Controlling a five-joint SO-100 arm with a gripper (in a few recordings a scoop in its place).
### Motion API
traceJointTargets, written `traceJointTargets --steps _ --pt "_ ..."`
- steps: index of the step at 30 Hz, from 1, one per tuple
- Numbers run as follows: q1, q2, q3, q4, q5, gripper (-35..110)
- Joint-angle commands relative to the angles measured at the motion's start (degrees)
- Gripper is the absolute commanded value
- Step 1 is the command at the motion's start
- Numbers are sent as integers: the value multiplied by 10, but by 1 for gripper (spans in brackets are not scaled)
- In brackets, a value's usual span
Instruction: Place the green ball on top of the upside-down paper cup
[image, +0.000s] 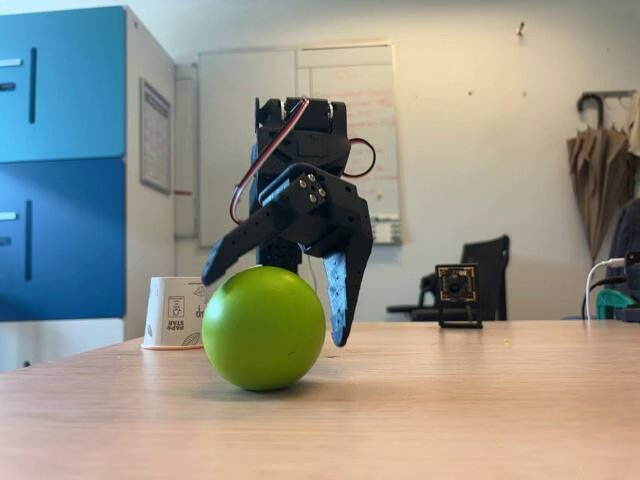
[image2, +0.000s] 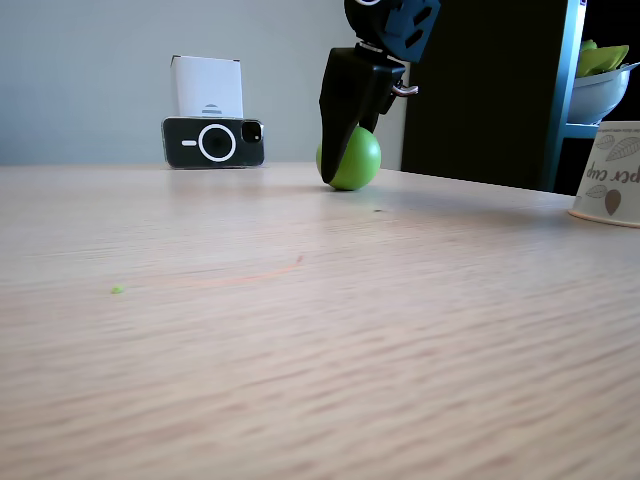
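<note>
The green ball (image: 263, 327) rests on the wooden table (image: 450, 400), plain and lime-coloured. My black gripper (image: 274, 309) hangs over it, open, its jaws spread to either side of the ball: one finger slants over the upper left, the other reaches down its right side. In the other fixed view the ball (image2: 356, 160) sits partly behind a dark finger of the gripper (image2: 338, 150). The upside-down paper cup (image: 175, 313) stands white with dark print and an orange rim on the table, behind and left of the ball. It also shows cut off at the right edge (image2: 608, 175).
A small camera on a stand (image: 457, 292) sits on the table's far right. A phone (image2: 213, 142) leans against a white box on the far part of the table. A blue cabinet (image: 60, 160) stands at the left. Bare wooden surface stretches in front of the ball.
</note>
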Motion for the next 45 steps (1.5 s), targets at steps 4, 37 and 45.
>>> traceJointTargets --steps 4,37,45 --pt "7 -19 -57 -9 -5 47" --pt "-3 79 -83 -40 -79 23" --pt "10 213 -74 -27 -142 23"
